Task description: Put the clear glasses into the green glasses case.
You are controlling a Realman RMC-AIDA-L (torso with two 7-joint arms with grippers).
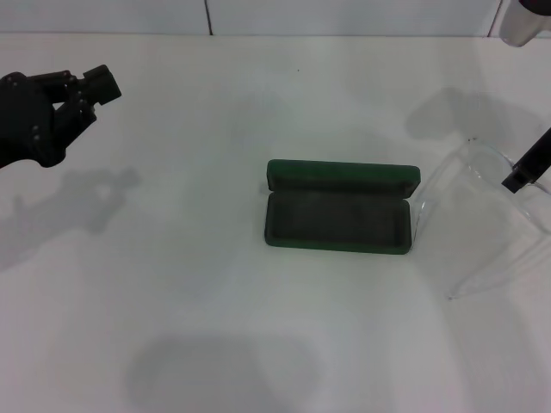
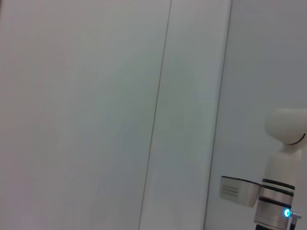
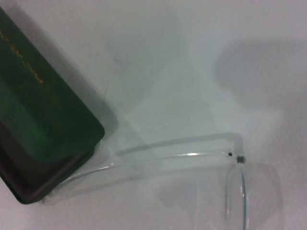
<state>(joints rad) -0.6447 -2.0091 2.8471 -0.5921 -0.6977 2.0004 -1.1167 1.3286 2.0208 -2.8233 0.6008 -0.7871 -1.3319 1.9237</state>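
The green glasses case (image 1: pixel 337 206) lies open in the middle of the white table, lid raised at the back and dark lining showing; its gold-lettered lid (image 3: pixel 33 96) also fills a corner of the right wrist view. The clear glasses (image 1: pixel 486 215) sit just right of the case, one thin temple arm reaching the case's right end. A clear hinge (image 3: pixel 235 156) and temple show close up in the right wrist view. My right gripper (image 1: pixel 525 169) shows only as a black tip at the glasses' front frame. My left gripper (image 1: pixel 86 86) hangs closed and empty far to the left.
The white table (image 1: pixel 172 327) spreads out in front of and to the left of the case. A pale wall (image 1: pixel 258 13) runs along its back edge. The left wrist view shows only wall panels and part of the white right arm (image 2: pixel 283 191).
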